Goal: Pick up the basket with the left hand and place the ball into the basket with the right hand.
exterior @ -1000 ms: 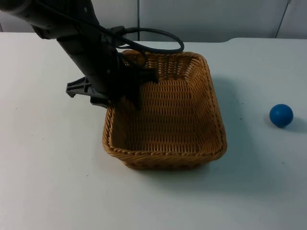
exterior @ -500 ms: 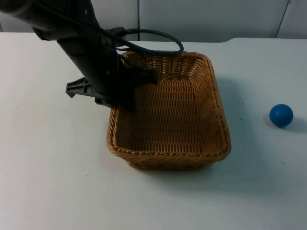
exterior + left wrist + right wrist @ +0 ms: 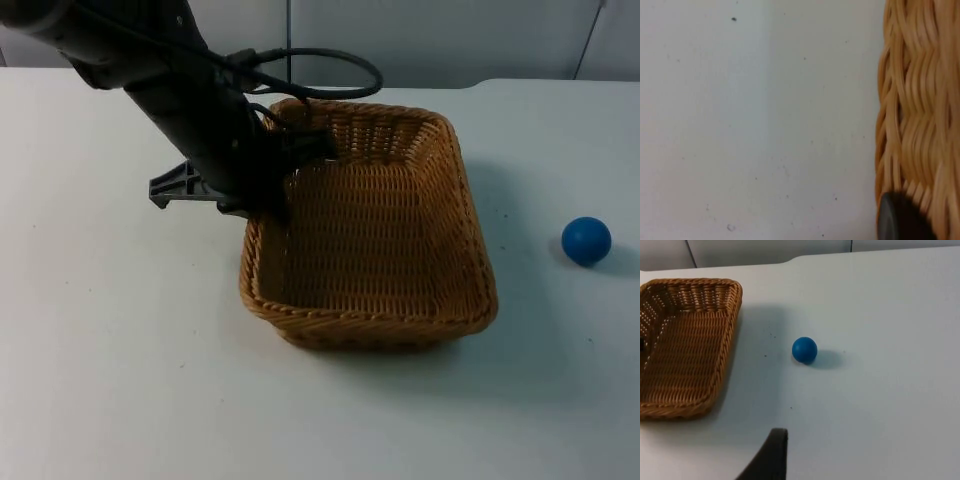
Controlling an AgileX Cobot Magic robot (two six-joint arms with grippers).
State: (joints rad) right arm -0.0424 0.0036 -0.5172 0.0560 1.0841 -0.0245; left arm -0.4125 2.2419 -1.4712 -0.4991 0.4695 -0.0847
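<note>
My left gripper (image 3: 283,172) is matt black plastic, clamped on the basket (image 3: 380,235), which is woven wicker, tan and ribbed, with a faint sheen on the strands and a braided rim. The ball (image 3: 586,241) looks smooth and matt blue, like rubber. The table (image 3: 110,350) is smooth matt white, lightly speckled.

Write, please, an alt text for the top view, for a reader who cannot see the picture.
The left gripper grips the left rim of a brown woven basket on a white table. A blue ball lies on the table to the right of the basket, apart from it. Nothing is in the basket.
</note>
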